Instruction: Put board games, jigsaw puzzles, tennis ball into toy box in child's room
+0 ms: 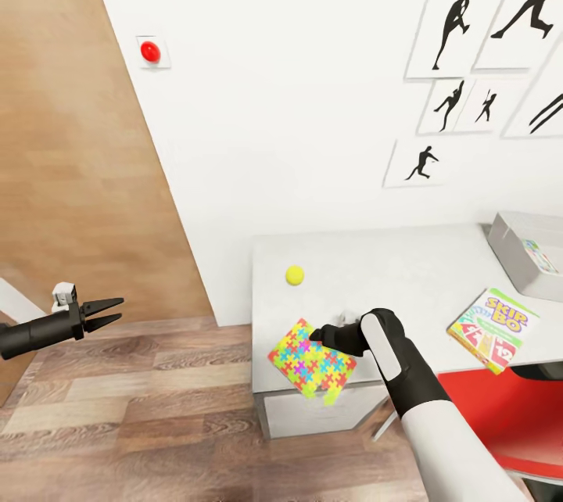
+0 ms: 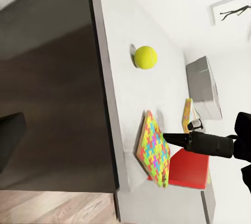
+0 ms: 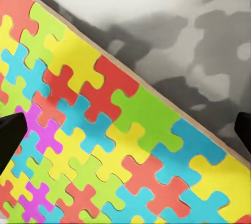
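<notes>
Our right gripper (image 1: 315,334) hides its fingers at the puzzle (image 1: 311,368), tilted over the table's (image 1: 407,275) front-left corner; grip unclear. Left gripper (image 1: 113,312) wide open, empty. The box (image 1: 522,250) is cut off.

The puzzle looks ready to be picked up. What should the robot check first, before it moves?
1. Puzzle in reach of the right gripper: ok, the gripper is right at its edge.
2. Firm hold on the puzzle: cannot tell; the right wrist view shows dark fingertips at both sides, not the contact.
3. Puzzle lying flat: not ok, one edge is tilted up off the table and it sticks out past the front edge.
4. Toy box open and free: ok, it stands at the far right.
5. Tennis ball out of the way: ok, apart from the puzzle.
6. Left gripper clear: ok, open over the floor.
</notes>
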